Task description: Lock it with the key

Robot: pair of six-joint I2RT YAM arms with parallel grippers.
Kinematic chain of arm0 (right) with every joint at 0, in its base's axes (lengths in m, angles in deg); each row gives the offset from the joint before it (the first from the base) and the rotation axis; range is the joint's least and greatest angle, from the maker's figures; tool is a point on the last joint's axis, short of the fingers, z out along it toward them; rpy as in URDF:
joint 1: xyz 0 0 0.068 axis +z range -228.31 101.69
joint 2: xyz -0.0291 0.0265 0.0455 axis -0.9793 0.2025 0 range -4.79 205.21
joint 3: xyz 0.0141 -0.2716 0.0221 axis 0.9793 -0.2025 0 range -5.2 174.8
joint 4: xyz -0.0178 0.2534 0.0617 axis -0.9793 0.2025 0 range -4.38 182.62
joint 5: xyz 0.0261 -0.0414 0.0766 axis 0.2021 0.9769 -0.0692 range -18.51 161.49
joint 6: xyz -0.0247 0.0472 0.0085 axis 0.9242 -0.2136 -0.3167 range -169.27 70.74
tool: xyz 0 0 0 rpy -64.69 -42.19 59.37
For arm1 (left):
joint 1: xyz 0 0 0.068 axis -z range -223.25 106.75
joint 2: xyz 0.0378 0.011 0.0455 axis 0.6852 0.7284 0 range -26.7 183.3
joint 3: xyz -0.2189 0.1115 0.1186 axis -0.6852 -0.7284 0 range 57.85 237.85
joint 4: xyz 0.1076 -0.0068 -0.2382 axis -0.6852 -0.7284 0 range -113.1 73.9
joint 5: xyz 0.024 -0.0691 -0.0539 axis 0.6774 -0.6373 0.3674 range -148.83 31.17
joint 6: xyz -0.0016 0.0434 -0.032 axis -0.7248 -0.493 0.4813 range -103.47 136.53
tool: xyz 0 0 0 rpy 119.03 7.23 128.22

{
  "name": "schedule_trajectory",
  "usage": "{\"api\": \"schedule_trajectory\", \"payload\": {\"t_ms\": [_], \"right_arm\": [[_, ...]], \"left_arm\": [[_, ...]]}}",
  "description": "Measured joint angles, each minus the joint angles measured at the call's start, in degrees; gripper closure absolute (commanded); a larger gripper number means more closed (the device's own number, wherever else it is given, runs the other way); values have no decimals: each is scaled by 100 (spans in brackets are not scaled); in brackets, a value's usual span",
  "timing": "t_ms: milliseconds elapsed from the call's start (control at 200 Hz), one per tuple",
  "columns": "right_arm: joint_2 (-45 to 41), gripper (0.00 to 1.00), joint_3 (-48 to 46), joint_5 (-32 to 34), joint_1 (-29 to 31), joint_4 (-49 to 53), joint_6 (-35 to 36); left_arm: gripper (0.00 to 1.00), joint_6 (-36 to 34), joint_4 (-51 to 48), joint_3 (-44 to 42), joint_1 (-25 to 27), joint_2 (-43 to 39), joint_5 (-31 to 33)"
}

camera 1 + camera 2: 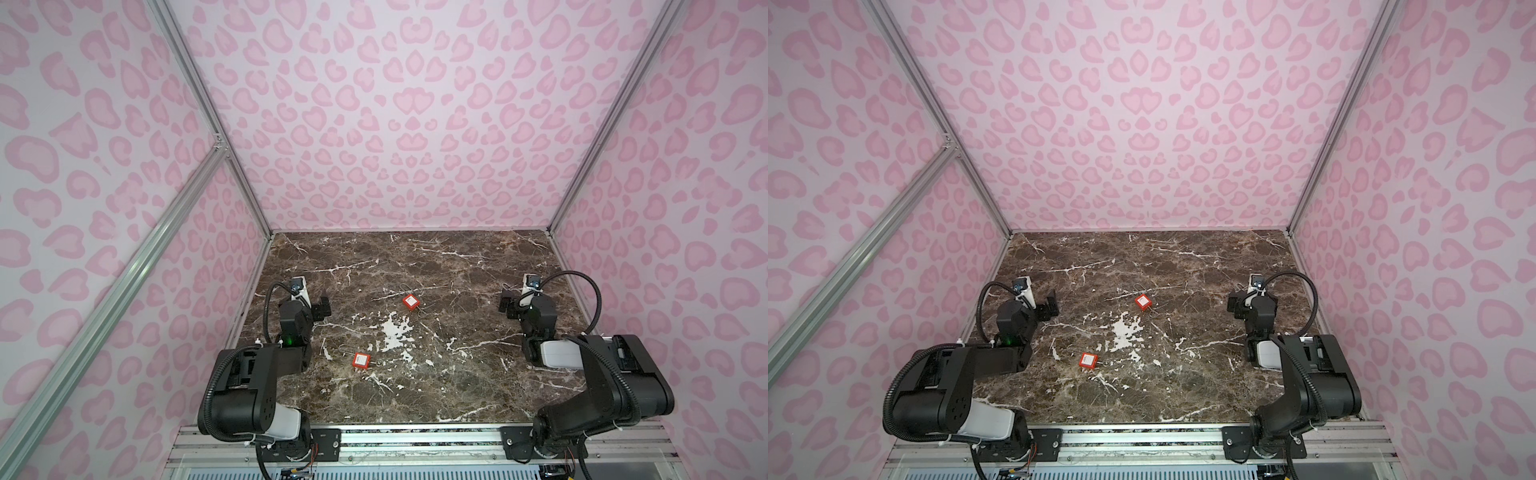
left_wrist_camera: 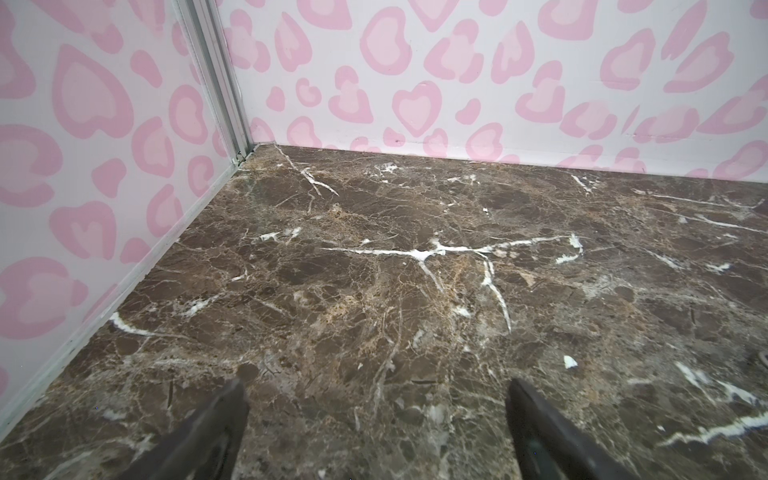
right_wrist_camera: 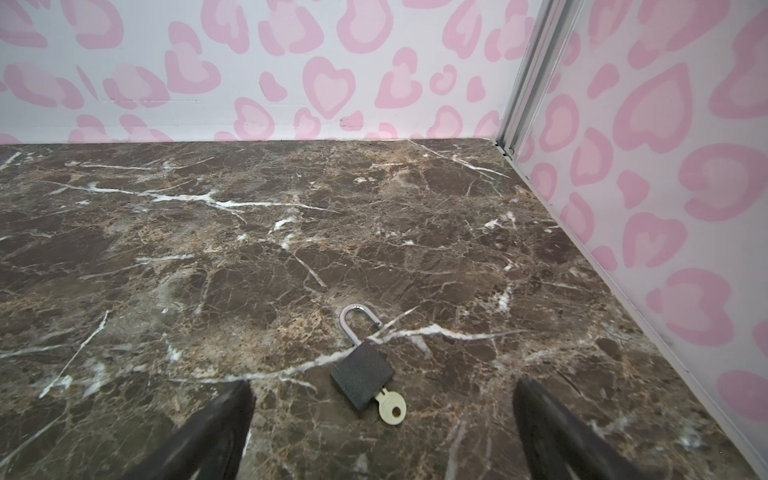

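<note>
Padlock (image 3: pixel 362 376), black, shackle (image 3: pixel 343 326) open, pale key (image 3: pixel 392 409) in its base, lies just ahead of the right claw (image 3: pixel 382 385), fingers (image 3: pixel 224 419) spread; left claw (image 2: pixel 376 384) gapes too, over marble tabletop (image 2: pixel 374 270).

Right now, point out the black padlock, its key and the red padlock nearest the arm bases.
black padlock (image 3: pixel 362 380): right wrist view, middle of dark body.
key (image 3: pixel 388 409): right wrist view, round bow.
red padlock (image 1: pixel 361 360): a top view, middle of red body.

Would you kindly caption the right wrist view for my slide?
Open right gripper facing a black padlock, shackle open, key inserted, on brown marble tabletop.
</note>
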Motion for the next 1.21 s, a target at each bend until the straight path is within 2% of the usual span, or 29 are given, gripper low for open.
{"api": "schedule_trajectory", "payload": {"t_ms": [430,550,690,810,920,1055,1205], "right_arm": [[-13,1,-7,-28,-68,-2,-2],[-387,1,-240,-46,-90,2,-24],[-1639,1,-240,-168,136,623,4],[-2422,1,-24,-326,841,1259,201],[-2509,1,273,-575,1714,1869,494],[-2022,1,601,-1121,2728,2201,651],[-1010,1,1106,-1825,4026,2452,979]], "left_arm": [[2,2,-57,15,28,-37,15],[2,15,-986,509,186,-470,404],[2,181,-2146,1276,374,-1259,651],[2,780,-3491,1849,411,-1692,664],[2,1401,-4485,2011,485,-2015,483],[2,2234,-5176,1744,549,-2588,188],[2,2949,-5672,1412,638,-3136,-87]]}}
